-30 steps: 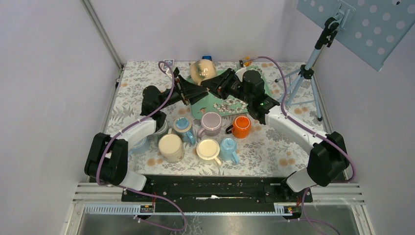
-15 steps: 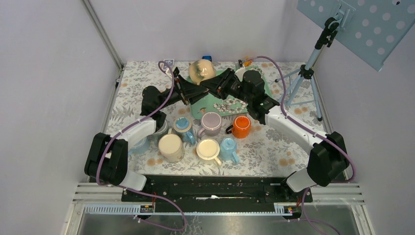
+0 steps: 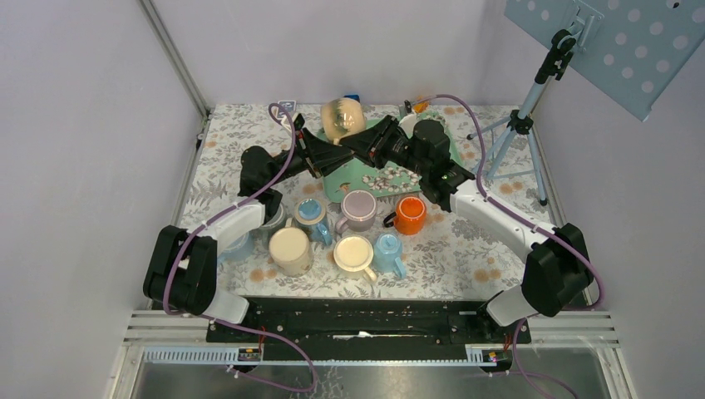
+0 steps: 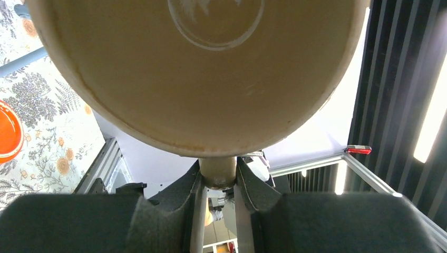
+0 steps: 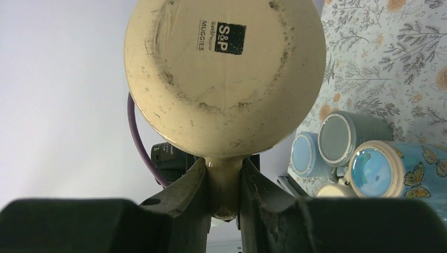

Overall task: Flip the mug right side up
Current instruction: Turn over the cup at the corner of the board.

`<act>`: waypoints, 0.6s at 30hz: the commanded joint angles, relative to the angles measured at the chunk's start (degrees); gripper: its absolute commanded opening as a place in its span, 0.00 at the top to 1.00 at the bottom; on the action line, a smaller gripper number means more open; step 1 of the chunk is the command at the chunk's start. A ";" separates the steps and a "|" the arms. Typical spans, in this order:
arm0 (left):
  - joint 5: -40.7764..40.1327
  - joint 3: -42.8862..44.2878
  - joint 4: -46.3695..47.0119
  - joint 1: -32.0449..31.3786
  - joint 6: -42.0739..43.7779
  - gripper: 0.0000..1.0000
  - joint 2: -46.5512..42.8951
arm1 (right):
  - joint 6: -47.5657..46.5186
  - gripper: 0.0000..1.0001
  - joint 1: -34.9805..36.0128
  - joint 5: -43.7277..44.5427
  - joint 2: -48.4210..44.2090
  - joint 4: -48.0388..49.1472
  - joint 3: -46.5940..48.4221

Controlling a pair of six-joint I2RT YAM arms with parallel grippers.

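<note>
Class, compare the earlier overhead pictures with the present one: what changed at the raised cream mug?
The left gripper closed onto the cream mug at its handle; the mug shifted slightly upward in the overhead view. The right gripper stayed clamped on that handle, and the table mugs stayed put.

Cut off by the top edge in left wrist view: cream mug (image 4: 200, 79), upper part lost. Handle (image 4: 217, 174) mostly buried between the fingers (image 4: 182, 192) — likewise in right wrist view. Butterfly mug (image 5: 406, 168) clipped at right edge there. From above, green mat (image 3: 349, 179) largely covered by both arms (image 3: 482, 208) — pale bits (image 3: 387, 176) on it too small to identify.
</note>
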 commanded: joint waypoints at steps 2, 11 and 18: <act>-0.53 2.27 -2.41 0.00 7.45 1.00 -2.08 | -3.55 1.00 1.27 -3.96 -3.27 4.19 0.94; -2.84 8.49 -23.09 -1.73 25.77 1.00 -6.66 | -9.06 0.68 1.25 -0.36 -5.87 -1.01 -0.30; -9.12 14.98 -39.63 -4.40 39.48 1.00 -8.50 | -10.33 0.51 1.30 0.71 -6.05 -2.22 -0.60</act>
